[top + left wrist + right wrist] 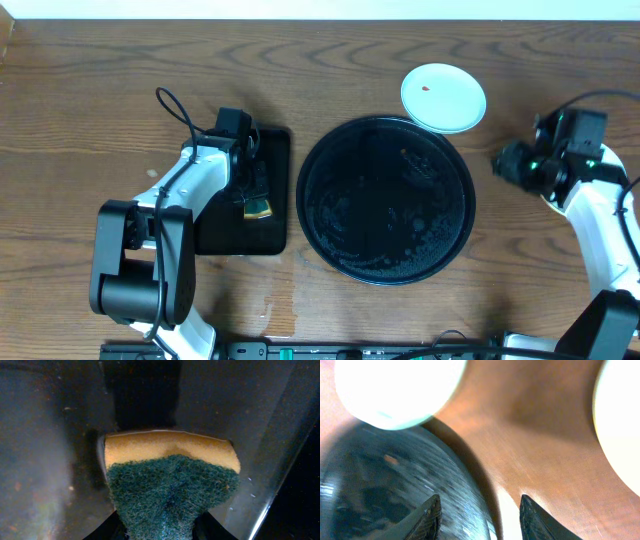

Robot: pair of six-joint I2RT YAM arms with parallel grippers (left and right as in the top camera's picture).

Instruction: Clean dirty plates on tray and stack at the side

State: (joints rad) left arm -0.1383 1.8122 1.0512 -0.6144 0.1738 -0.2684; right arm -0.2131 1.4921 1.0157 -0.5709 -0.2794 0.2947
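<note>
One small round glossy mint-white plate (pixel 443 97), red spot on it, sits at the far-right rim of the large round black tray (pixel 385 200). No plate inside the tray. Can't tell if it overlaps the rim.

The right gripper (pixel 503 160) is much the nearer. In its wrist view the plate (pixel 395 390) lies ahead & left of the jaws, which stand apart w/ nothing btwn. Round plate, so no long axis to line up.

The left gripper (pixel 255 188) is over the smaller rectangular black tray (pixel 225 240), clamped on a yellow sponge w/ green scrub pad (pixel 170 485).
</note>
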